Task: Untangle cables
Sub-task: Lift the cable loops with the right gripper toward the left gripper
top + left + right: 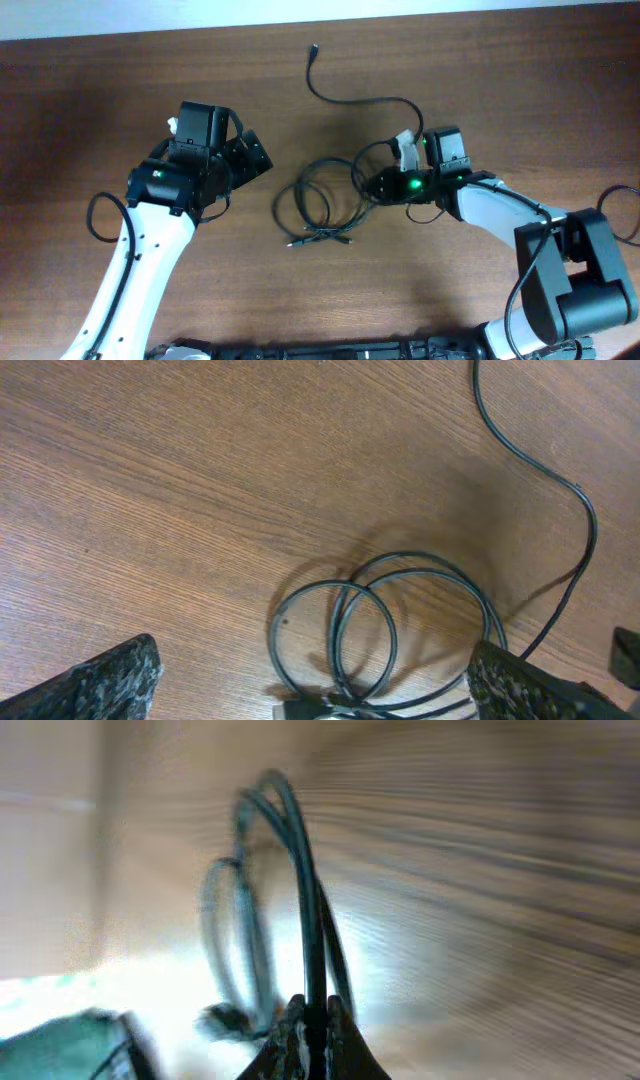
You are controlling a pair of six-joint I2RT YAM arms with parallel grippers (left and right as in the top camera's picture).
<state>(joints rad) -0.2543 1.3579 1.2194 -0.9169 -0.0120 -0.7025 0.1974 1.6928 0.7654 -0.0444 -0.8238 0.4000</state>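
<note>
One black cable strand is pinched in the right gripper (311,1020); the wide-open left gripper (250,158) probably should next pin the coil (315,205) for pulling apart.

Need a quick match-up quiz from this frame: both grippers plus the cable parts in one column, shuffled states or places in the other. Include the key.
Things:
1. left gripper
2. right gripper
3. cable loops
4. loose plug end

States or places:
A. shut, pinching a strand
B. lying alone, up beyond the coil in the overhead view
C. open, holding nothing
D. piled between the two grippers

Pairs: 1-C, 2-A, 3-D, 4-B
</note>
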